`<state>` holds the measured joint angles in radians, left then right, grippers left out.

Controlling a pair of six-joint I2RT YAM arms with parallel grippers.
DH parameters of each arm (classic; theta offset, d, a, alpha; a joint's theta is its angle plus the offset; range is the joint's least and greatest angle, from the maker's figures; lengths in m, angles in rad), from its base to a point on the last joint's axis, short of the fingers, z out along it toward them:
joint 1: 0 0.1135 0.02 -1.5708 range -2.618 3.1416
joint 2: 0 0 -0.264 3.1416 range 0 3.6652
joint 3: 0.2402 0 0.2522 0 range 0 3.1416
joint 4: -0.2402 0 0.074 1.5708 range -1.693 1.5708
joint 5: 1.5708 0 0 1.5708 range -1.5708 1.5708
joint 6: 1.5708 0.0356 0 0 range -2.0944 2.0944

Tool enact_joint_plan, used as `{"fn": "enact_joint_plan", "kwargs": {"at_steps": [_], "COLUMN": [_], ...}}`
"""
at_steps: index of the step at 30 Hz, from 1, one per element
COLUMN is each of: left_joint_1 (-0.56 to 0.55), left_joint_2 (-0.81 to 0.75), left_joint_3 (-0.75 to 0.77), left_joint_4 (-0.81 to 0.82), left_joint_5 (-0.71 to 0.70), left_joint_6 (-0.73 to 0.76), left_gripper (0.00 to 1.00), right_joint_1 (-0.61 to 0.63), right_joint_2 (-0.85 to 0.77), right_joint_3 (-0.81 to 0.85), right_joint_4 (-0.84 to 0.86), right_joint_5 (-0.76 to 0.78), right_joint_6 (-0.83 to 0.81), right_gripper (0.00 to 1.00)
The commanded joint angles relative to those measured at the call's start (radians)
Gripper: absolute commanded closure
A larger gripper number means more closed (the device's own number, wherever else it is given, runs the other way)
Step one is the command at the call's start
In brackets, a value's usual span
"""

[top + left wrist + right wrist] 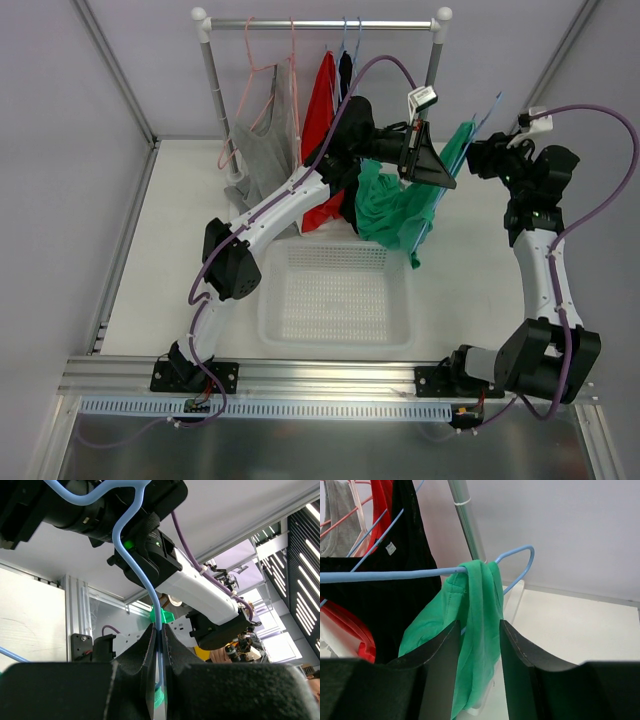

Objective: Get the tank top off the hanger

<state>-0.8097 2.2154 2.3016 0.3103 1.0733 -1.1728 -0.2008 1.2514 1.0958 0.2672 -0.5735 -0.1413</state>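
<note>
Right gripper [479, 627] is partly open with the tank top [480, 595] hanging straight ahead between its fingers, draped over the hanger [395, 574] arm running crosswise near its bent end, while the left gripper [160, 640] pinches the wire below the hook, so I'd pull sideways.

I see two matching arms: the left arm [270, 205] and right arm [547, 275] are smooth white links between chunky black joint housings. A purple cable [385, 58] loops loosely along each. Black plates [195, 376] form the bases. The left pincer [160, 642] and right pincer [479, 625] have matte black, grainy, wedge-shaped fingers [440, 665]. One black housing shows a small green light [129, 544]. A small white block [422, 97] tops the left wrist.
</note>
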Motion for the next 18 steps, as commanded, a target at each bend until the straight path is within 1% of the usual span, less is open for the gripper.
{"fn": "enact_joint_plan", "kwargs": {"at_steps": [1,9,11,12,15,16,18], "left_joint_1": [0.006,0.004,0.004,0.004,0.006,0.006,0.007], "left_joint_2": [-0.048,-0.051,-0.049,-0.048,-0.049,-0.046,-0.046], "left_joint_3": [0.027,0.028,0.028,0.028,0.028,0.028,0.028], "left_joint_4": [0.085,0.108,0.113,0.115,0.116,0.116,0.118], "left_joint_5": [0.02,0.028,0.031,0.03,0.034,0.034,0.037], "left_joint_6": [-0.013,-0.036,-0.039,-0.041,-0.042,-0.044,-0.044], "left_gripper": [1.0,1.0,1.0,1.0,1.0,1.0,1.0], "right_joint_1": [-0.006,0.008,0.024,0.029,0.044,0.044,0.043], "right_joint_2": [0.026,0.094,0.108,0.111,0.109,0.106,0.097], "right_joint_3": [0.072,0.141,0.162,0.17,0.187,0.185,0.181], "right_joint_4": [0.017,-0.011,-0.019,-0.022,-0.031,-0.031,-0.033], "right_joint_5": [-0.025,-0.032,-0.028,-0.026,0.007,0.023,0.089], "right_joint_6": [-0.007,-0.034,-0.038,-0.043,-0.05,-0.05,-0.052], "right_gripper": [0.6,0.62,0.65,0.7,0.91,0.97,0.98]}}
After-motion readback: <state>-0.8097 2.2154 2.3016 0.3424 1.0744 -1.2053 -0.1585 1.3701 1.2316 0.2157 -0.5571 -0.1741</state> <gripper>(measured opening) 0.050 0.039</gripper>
